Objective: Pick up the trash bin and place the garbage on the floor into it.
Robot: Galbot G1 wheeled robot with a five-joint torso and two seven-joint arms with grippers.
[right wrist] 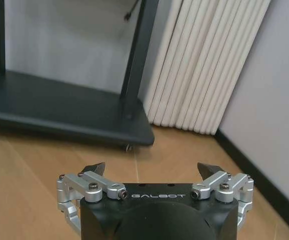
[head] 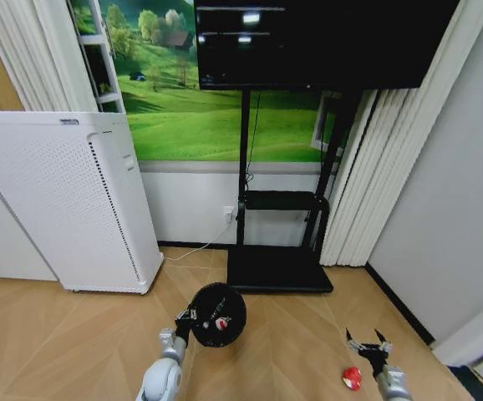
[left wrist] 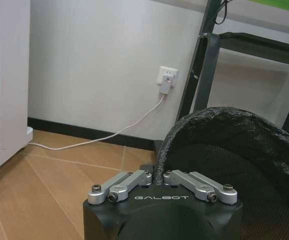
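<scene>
On the wood floor (head: 49,334), your wide-open right pincer (head: 368,343) hangs just behind the small red wrapper (head: 352,378); your left pincer (head: 188,321) grips the black round bin (head: 218,315).

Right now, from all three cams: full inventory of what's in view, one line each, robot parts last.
trash bin: 1, black with a black liner, held off the floor at its rim by the left gripper; something small and red-and-white lies inside
garbage: 1 red piece on the floor, just left of the right gripper
air purifier: 1, white, perforated, standing on the floor at left
TV stand: 1, black, against the wall, screen on top
wall socket: 1, white, plug and white cable running down to the floor
curtains: white, pleated, at the right corner
mural: green meadow, on the wall
floor: light wood
left gripper: shut on the bin rim
right gripper: open, low over the floor at right
</scene>
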